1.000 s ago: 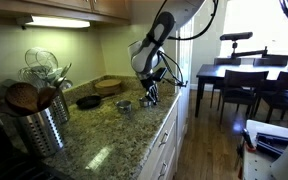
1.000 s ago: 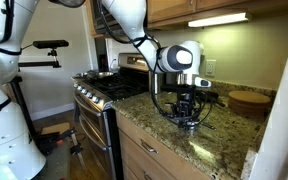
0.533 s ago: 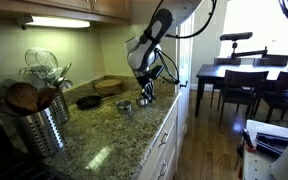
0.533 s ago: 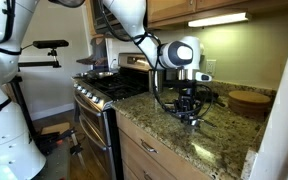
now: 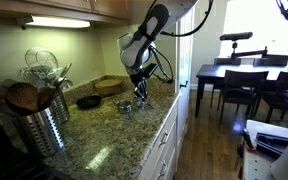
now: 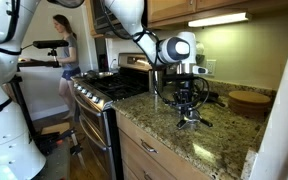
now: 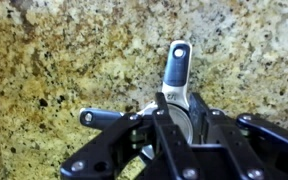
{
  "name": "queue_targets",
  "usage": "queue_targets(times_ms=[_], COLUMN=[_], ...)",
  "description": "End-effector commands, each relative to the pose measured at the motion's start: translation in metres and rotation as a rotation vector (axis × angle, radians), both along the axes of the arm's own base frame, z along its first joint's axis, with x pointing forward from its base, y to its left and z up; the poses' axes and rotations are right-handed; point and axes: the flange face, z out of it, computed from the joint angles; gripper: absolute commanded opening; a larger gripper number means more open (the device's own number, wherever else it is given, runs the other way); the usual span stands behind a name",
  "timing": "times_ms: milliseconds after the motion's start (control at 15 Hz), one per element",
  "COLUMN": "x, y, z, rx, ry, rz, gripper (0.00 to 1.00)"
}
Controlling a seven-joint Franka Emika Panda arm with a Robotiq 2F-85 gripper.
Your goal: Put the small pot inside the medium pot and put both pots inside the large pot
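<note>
Gripper (image 7: pixel 180 120) clamped on the small pot (image 7: pixel 175 99), low over the granite counter (image 7: pixel 54 60).
I read the fingers drawn in against its rim, its handle (image 7: pixel 177 62) pointing away from me. Another silver pot (image 5: pixel 124 105) sits just beside.

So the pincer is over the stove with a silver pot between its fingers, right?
Not the stove. The pincer is over the granite counter, with the stove off to one side, as an exterior view shows. The silver pot between its fingers is right, per the wrist view.
</note>
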Motion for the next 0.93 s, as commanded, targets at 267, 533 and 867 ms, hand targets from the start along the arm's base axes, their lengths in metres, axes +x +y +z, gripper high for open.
queue_targets(times_ms=[267,533,867], x=[-0.0013,-0.0019,0.001], y=[0.0079,0.0075,0.0062], z=[0.0046,0.0046,0.004], rx=[-0.003,-0.003,0.009], ry=[0.014,0.014,0.006], rz=[-0.028,-0.031,-0.046], gripper=[0.34,0.63,0.95])
